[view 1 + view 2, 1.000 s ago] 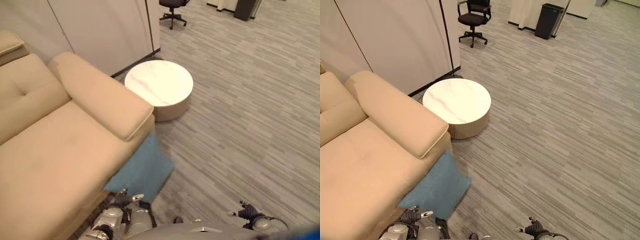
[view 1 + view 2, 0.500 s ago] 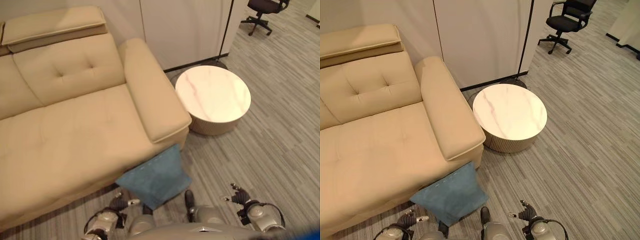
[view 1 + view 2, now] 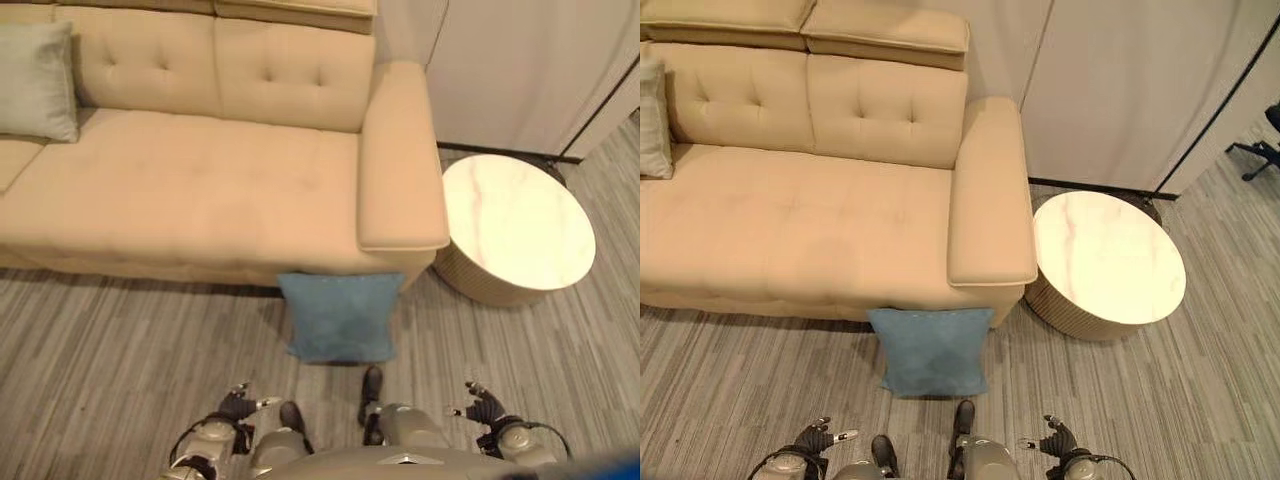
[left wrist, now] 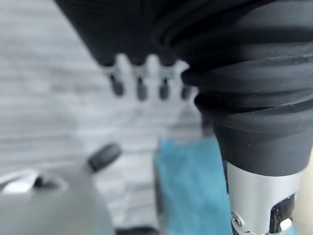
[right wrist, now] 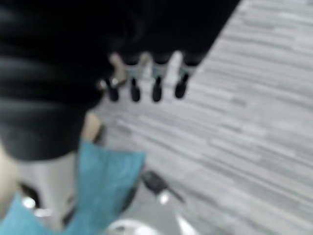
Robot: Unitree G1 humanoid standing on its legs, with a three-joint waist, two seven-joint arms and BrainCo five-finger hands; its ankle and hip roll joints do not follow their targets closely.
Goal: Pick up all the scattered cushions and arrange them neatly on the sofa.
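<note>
A blue cushion (image 3: 338,316) lies on the floor, leaning against the front of the beige sofa (image 3: 200,180) below its right armrest. It also appears in the left wrist view as a blue cushion (image 4: 188,186) past the fingers. A pale grey-green cushion (image 3: 35,82) stands against the sofa's backrest at the far left. My left hand (image 3: 237,406) hangs low at the bottom left, its fingers relaxed and holding nothing. My right hand (image 3: 484,409) hangs at the bottom right, likewise open and apart from the cushion.
A round white marble-topped side table (image 3: 515,225) stands on the floor right of the sofa's armrest. White partition panels (image 3: 1110,90) rise behind it. Grey striped carpet (image 3: 110,360) spreads in front of the sofa.
The camera has swung left: the sofa now lies square across the view and the grey-green cushion has come into sight. Both hands still hang low and open.
</note>
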